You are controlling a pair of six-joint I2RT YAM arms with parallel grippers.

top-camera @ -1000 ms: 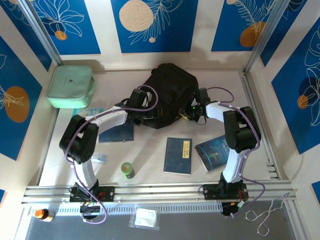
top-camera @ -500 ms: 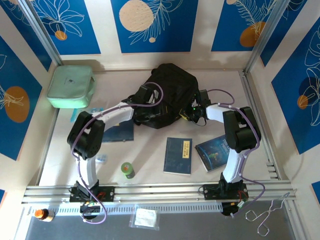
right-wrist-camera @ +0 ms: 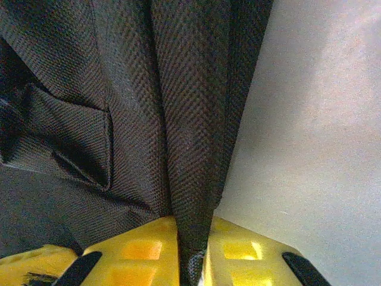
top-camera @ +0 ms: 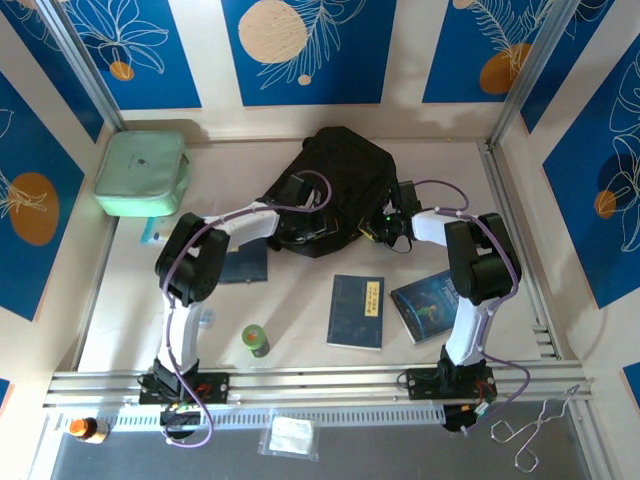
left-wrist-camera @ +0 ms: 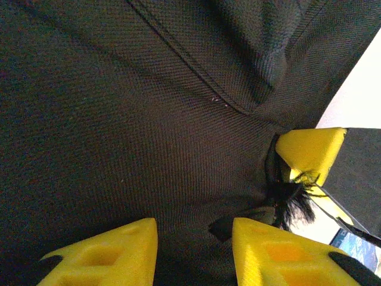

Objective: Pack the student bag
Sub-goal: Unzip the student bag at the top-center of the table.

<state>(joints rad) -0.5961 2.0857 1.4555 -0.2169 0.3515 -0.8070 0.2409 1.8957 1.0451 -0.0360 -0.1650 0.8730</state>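
The student bag (top-camera: pixel 338 180) is a black fabric backpack lying at the back middle of the table. My left gripper (top-camera: pixel 300 213) rests at its front left edge. In the left wrist view that gripper (left-wrist-camera: pixel 194 250) is open, its yellow fingers (left-wrist-camera: pixel 113 253) apart over the black fabric (left-wrist-camera: pixel 119 119), and a small dark tab (left-wrist-camera: pixel 223 225) sits by the right finger. My right gripper (top-camera: pixel 386 222) is at the bag's front right. Seen from the right wrist, it (right-wrist-camera: pixel 193 253) is shut on a fold of the bag's fabric (right-wrist-camera: pixel 190 119).
A mint green zip case (top-camera: pixel 141 173) sits at the back left. A dark blue book (top-camera: pixel 243 265) lies under the left arm; two more books (top-camera: pixel 357 311) (top-camera: pixel 428 305) lie in front of the bag. A green roll (top-camera: pixel 255 340) stands near the front.
My left arm has swung right and down, bringing its gripper further onto the bag's front left edge. The right gripper has kept its hold in place.
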